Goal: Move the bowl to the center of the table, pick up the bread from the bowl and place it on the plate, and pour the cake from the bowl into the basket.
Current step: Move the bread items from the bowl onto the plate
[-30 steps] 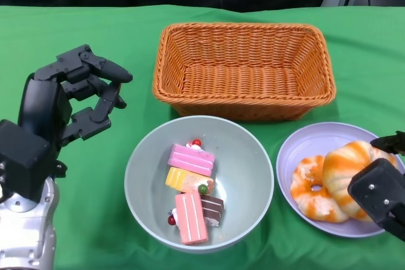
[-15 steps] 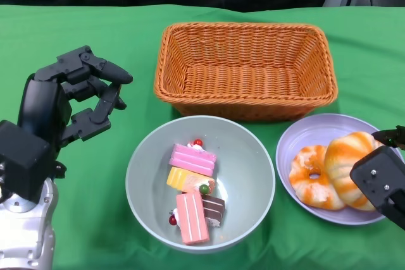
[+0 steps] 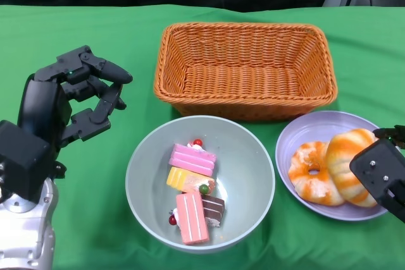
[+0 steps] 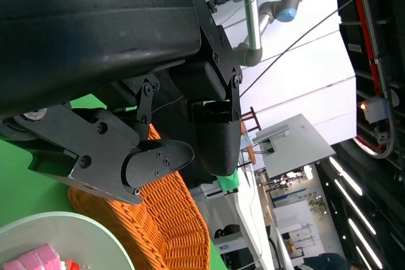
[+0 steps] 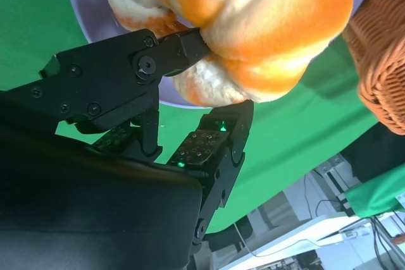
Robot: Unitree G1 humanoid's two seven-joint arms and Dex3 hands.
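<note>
Right hand (image 3: pixel 381 175) fingers pinch the bread (image 3: pixel 347 164) on the plate (image 3: pixel 310 133); left hand (image 3: pixel 71 98) shut, holding nothing.

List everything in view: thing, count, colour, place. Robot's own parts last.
basket: one, orange wicker, far middle of the table, nothing in it.
bowl: one, grey-green, near middle, in front of the basket.
cake pieces: several, pink, yellow and brown, inside the bowl.
plate: one, lilac, right of the bowl.
bread: two pieces, orange and white, on the plate.
tablecloth: one, green, covers the table.
left hand: black, left of the bowl, fingers shut, holding nothing.
right hand: black, at the plate, fingers on the nearer bread piece.
</note>
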